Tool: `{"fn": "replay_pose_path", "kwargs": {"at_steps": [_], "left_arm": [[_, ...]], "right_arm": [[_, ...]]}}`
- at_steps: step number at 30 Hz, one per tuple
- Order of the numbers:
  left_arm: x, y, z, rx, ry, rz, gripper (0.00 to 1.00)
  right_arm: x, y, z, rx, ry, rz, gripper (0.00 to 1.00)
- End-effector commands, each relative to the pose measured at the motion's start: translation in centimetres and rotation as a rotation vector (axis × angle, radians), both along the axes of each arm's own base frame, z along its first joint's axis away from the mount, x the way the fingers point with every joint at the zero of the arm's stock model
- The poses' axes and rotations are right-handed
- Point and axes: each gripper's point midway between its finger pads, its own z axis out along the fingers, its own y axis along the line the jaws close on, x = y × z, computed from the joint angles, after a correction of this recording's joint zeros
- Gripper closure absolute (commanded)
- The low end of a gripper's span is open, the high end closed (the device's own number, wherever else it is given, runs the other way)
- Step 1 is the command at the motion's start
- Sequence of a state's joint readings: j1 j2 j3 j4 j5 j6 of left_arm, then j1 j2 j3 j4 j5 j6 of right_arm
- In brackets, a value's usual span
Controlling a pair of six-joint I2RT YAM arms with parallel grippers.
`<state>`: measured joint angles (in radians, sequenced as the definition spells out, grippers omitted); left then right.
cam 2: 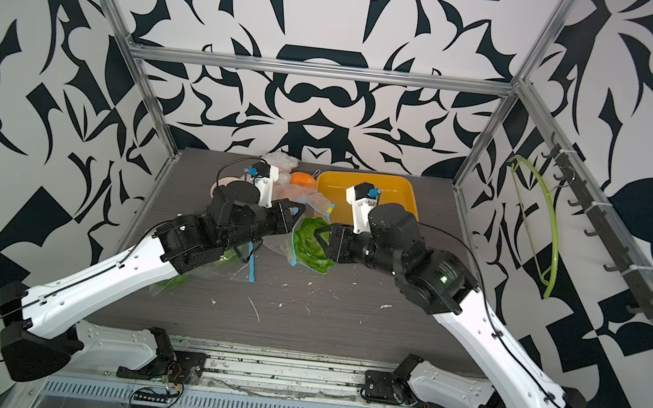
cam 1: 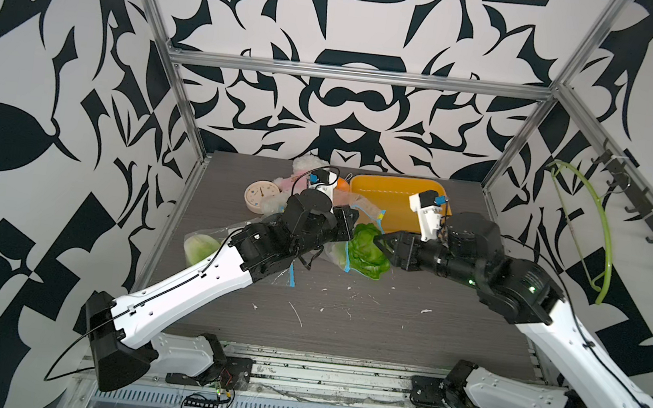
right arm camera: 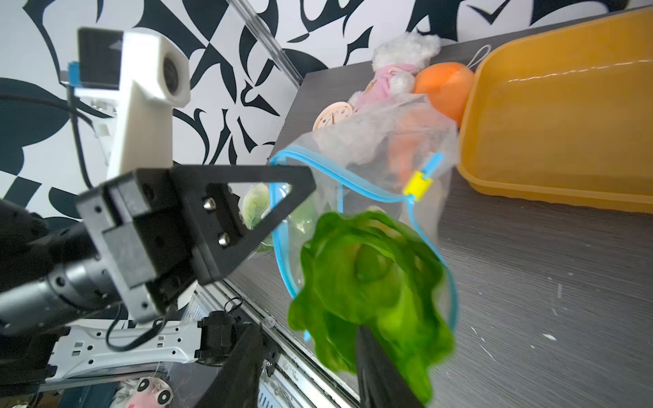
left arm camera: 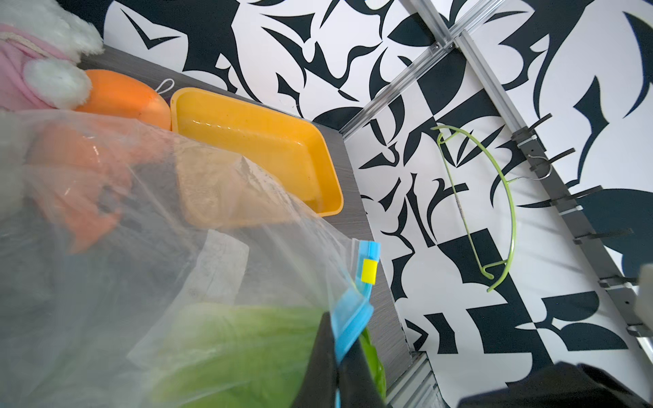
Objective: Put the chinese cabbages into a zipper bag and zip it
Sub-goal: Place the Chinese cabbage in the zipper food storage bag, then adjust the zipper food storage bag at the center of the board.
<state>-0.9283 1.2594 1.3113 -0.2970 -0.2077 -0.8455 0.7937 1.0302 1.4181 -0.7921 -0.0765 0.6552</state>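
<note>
on the grey table (cam 1: 345, 320), a yellow tray (cam 1: 392, 196) sits near the far edge. just in front of the tray is a clear bag (right arm camera: 371, 141), its open mouth rimmed by a blue zip (left arm camera: 349, 314) and turned toward the right gripper (right arm camera: 307, 328). one cabbage (right arm camera: 371, 282), blurred in the right wrist view, is at that mouth with its leafy end facing outward; how far in it sits cannot be told. a second cabbage (cam 1: 200, 247) lies under clear plastic beside the left arm (cam 1: 203, 283), near the table's left edge, and whether that plastic is the same bag is unclear. the left gripper (left arm camera: 337, 356) is clamped on the bag's zip rim and holds the mouth up. the right gripper has its jaws apart, one finger against the first cabbage's leaves, gripping nothing. a small yellow slider (left arm camera: 369, 270) sits on the zip at the end nearest the tray.
</note>
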Motion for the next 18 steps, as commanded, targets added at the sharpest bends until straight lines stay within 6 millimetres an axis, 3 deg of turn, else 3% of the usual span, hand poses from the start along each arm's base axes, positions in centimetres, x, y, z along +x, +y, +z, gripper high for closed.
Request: {"fn": "replay_pose_path", "kwargs": {"at_steps": [1,7,12,18], "left_arm": [[0.1,0.6,0.8,-0.024,-0.02,0.023,1.0],[0.4,1.1,0.7,-0.023,-0.025,0.045,1.0],[0.4,1.1,0.6,-0.02,-0.022,0.045,1.0],[0.3,0.9,0.5,-0.032,-0.017,0.038,1.0]], "right_arm": [[-0.6,-3.9,-2.1,-0.177,0.016,-0.09,0.54],[-1.3,-4.3,-6.4,-0.194,0.095,-0.104,0.56],[-1.4,-2.9,-10.0,-0.153,0.165,-0.083,0.61],[-1.0,-1.7,-11.5,-0.106,0.18,-0.074,0.65]]}}
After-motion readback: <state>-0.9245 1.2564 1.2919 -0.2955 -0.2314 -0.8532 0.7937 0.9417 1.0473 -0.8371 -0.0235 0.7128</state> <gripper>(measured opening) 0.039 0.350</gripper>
